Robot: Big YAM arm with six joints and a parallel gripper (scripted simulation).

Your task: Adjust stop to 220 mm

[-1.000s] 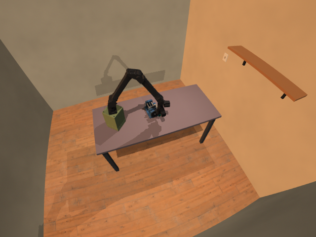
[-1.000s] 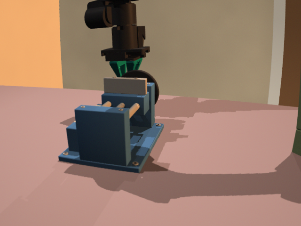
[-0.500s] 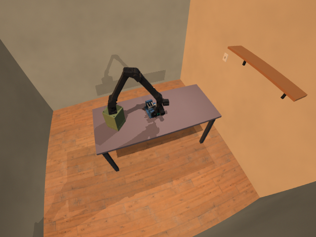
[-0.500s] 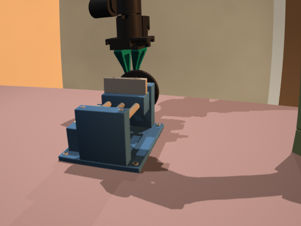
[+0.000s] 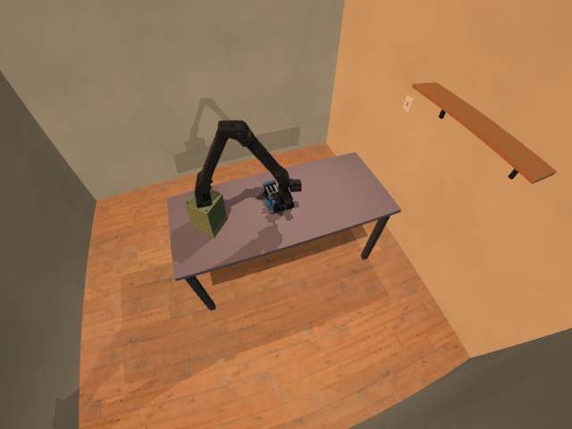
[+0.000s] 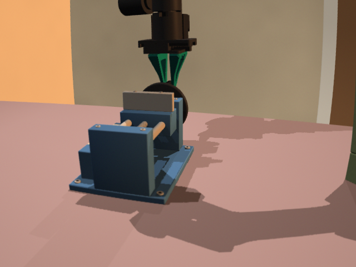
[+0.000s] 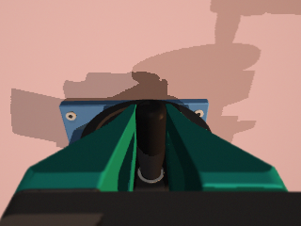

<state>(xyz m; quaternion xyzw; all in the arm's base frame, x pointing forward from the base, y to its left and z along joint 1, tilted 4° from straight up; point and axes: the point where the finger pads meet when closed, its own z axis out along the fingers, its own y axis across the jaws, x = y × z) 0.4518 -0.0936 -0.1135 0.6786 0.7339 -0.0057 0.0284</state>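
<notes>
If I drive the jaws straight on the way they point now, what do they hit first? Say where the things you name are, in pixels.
Probably the rim of the black handwheel (image 6: 185,107), just below the jaws (image 6: 169,83), which are closed on its crank knob (image 7: 150,137); the exact gap is unclear.

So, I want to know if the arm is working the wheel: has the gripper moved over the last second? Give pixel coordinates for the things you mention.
Yes. In the exterior view the gripper (image 5: 281,206) (image 6: 169,83) (image 7: 150,114) has shifted right against the blue base plate (image 5: 267,206) (image 6: 176,168) (image 7: 66,121).
</notes>
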